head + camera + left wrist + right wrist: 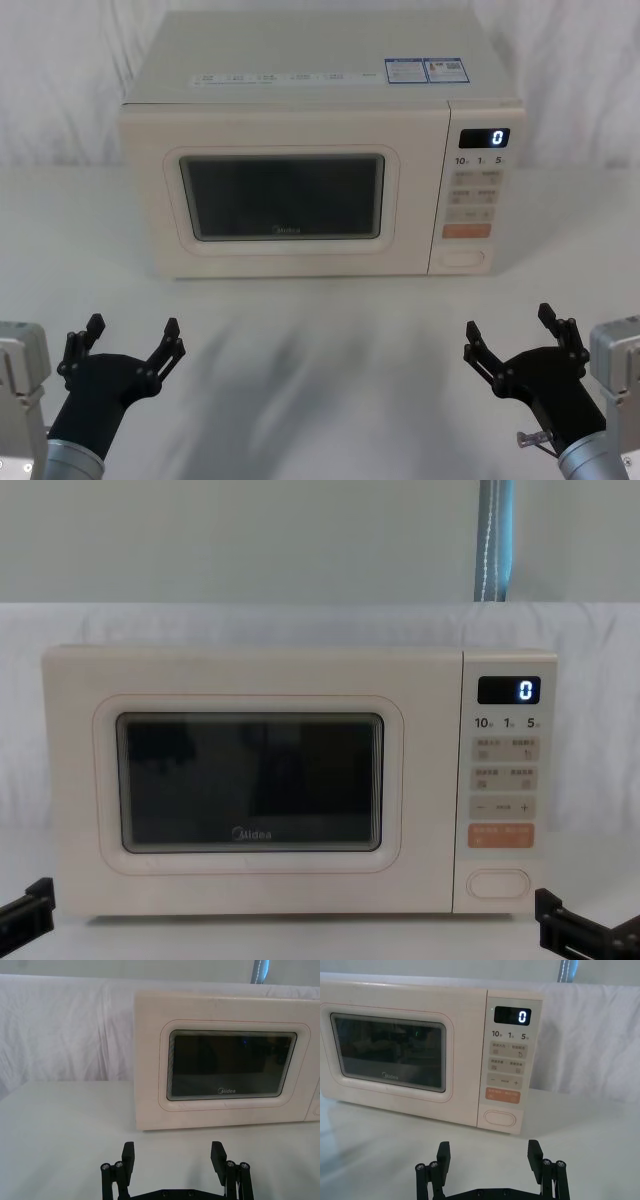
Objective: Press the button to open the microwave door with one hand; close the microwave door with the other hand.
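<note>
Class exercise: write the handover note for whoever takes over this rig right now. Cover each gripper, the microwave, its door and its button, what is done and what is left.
Left gripper: open, low at the table's left, apart from the microwave.
Right gripper: open, low at the right, short of the control panel.
Microwave door: shut, flush.
Button: bottom of the panel, untouched.
Done: nothing.
Left: press the button with one gripper, then push the door shut with the other.

Both arms are hanging out low at the near edge, one on each side, well apart. The left gripper (130, 328) is pointing forward with its fingers (128, 1154) spread wide, nothing between them. The right gripper (510, 322) is mirroring it, fingers (534, 1153) splayed apart too. Grey wrists are sitting at the bottom corners of the head view.
</note>
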